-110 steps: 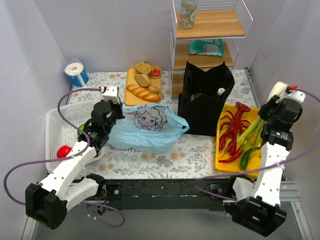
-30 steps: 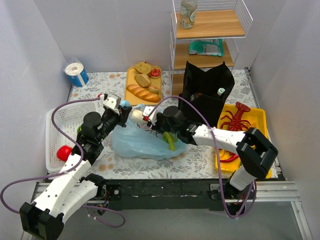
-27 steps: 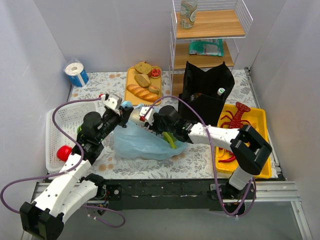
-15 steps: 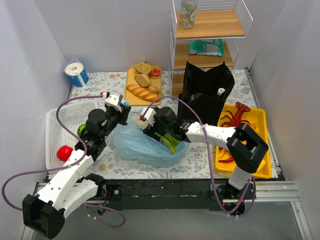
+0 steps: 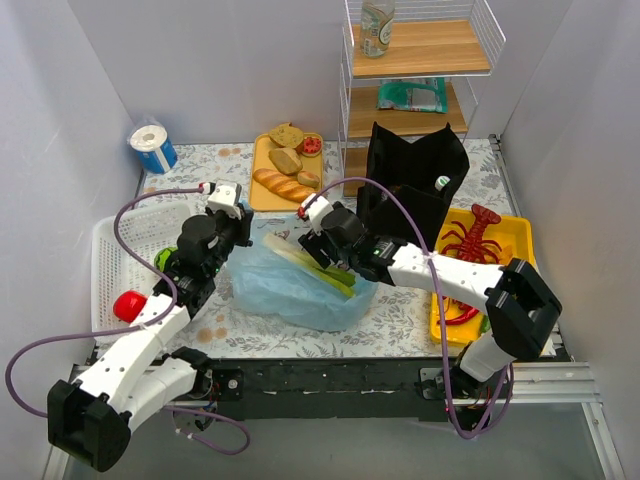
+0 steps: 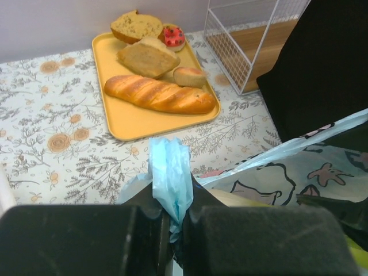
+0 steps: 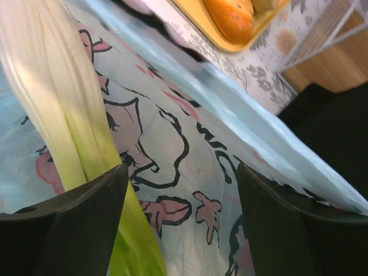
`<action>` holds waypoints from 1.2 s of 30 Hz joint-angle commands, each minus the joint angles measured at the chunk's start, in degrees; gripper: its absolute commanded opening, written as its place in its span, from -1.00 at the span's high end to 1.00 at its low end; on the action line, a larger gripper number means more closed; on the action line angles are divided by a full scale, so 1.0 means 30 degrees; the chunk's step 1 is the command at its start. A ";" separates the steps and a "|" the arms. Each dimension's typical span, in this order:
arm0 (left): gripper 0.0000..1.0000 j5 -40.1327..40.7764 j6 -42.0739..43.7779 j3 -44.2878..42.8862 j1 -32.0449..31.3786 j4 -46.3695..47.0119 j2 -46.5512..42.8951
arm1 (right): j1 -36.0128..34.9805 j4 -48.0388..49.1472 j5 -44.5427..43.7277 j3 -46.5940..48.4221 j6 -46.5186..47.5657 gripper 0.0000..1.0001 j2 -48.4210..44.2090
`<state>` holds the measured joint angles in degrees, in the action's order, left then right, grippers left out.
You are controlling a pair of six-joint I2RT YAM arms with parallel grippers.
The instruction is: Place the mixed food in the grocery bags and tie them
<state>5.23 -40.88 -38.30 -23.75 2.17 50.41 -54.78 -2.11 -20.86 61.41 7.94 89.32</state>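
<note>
- Light-blue thin plastic grocery bag with cartoon prints (image 5: 290, 292) sits slumped mid-worktop (image 5: 260, 325), toward the near edge; soft, light, slippery film, best taken by its bunched handle
- Left end effector (image 6: 174, 223) is clamped on that handle
- Right end effector (image 7: 178, 190) stands wide apart, gripping nothing
- Long pale-to-green stalk (image 7: 63, 109) lies inside the bag: firm but bruisable

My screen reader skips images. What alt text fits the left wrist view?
The left gripper pinches a bunched edge of the light-blue bag. Beyond it, a yellow tray holds a long bread loaf and smaller bread pieces, with the black bag at right.
</note>
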 commanded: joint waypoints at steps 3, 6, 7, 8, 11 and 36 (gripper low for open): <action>1.00 0.1623 -0.0169 -0.1877 0.0094 -0.1510 0.1709 | 0.0185 -0.1700 -0.2513 -0.0162 -0.3343 -0.62 -0.1792; -0.09 0.1537 -0.1194 -0.2991 0.0094 -0.3415 0.2121 | 0.0186 -0.1000 -0.1251 -0.0896 -0.4051 -0.61 -0.2671; -0.60 0.1594 -0.1863 -0.3110 0.0094 -0.3855 0.1976 | 0.0185 -0.0822 -0.0959 -0.0986 -0.4113 -0.62 -0.2876; -0.81 0.1566 -0.2131 -0.3140 0.0094 -0.4701 0.1511 | 0.0185 -0.0791 -0.0956 -0.1016 -0.4229 -0.61 -0.2936; -0.96 0.1565 -0.3274 -0.3228 0.0094 -0.6604 -0.0037 | 0.0186 -0.0529 -0.0927 -0.1103 -0.4553 -0.61 -0.3229; -0.96 0.4671 -0.7993 -0.1063 1.2220 -0.7612 0.3262 | 0.0185 0.3515 0.2822 -0.3916 -0.5461 -0.63 -0.6949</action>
<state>19.16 -64.45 -43.70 10.85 -24.08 58.19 -54.43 4.58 -13.17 49.78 -7.46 70.81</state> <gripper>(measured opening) 0.981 0.816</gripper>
